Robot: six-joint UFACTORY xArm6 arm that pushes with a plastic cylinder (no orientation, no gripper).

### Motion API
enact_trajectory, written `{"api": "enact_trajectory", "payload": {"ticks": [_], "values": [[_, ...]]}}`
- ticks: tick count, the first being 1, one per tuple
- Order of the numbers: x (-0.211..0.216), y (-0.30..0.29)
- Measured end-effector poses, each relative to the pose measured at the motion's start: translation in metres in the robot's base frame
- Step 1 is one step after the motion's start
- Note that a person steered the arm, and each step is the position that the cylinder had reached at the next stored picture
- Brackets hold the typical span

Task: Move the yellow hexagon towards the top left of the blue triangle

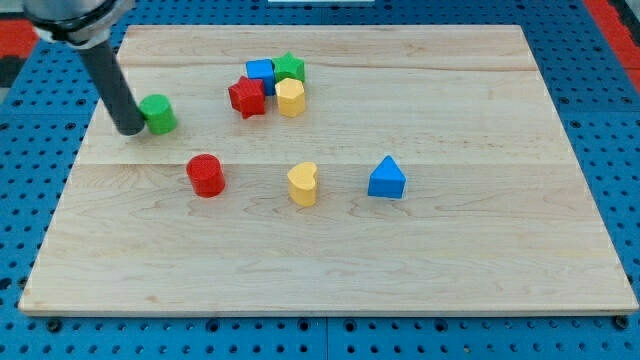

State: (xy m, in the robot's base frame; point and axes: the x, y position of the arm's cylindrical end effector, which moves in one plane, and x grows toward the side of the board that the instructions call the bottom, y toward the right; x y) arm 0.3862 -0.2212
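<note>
A pale wooden board (330, 260) of jointed planks lies on a blue perforated base, and taking the blue triangular block (387, 179) as the landmark, everything else sits to the view's left of it. My tip (131, 130), the bare lower end of a dark rod with nothing to open or close, rests on the board far to the left of the blue triangle and touches, or very nearly touches, the left side of a green cylindrical block (158, 114); it grips nothing. Nearer the triangle are a red cylindrical block (206, 175) and a yellow heart-shaped block (303, 184), the heart just to the triangle's left. The task's yellow hexagonal block (291, 98) sits up and left of the triangle, packed in a cluster with a red star-shaped block (247, 97), a blue cube (260, 72) and a green star-shaped block (289, 67). I judge the main risk to be that cluster: a push from its left would carry the red star along, and an off-centre contact could spin the hexagon aside. The green cylinder may also be shoved as I leave. The rod's upper part is cut off at the view's top, and whether the clustered blocks actually touch is hard to tell.
</note>
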Motion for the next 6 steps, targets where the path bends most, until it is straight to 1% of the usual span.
{"api": "enact_trajectory", "payload": {"ticks": [1, 2, 3, 5, 6], "values": [[-0.019, -0.012], [-0.057, 0.024], [-0.072, 0.062], [-0.069, 0.132], [-0.069, 0.200]]}}
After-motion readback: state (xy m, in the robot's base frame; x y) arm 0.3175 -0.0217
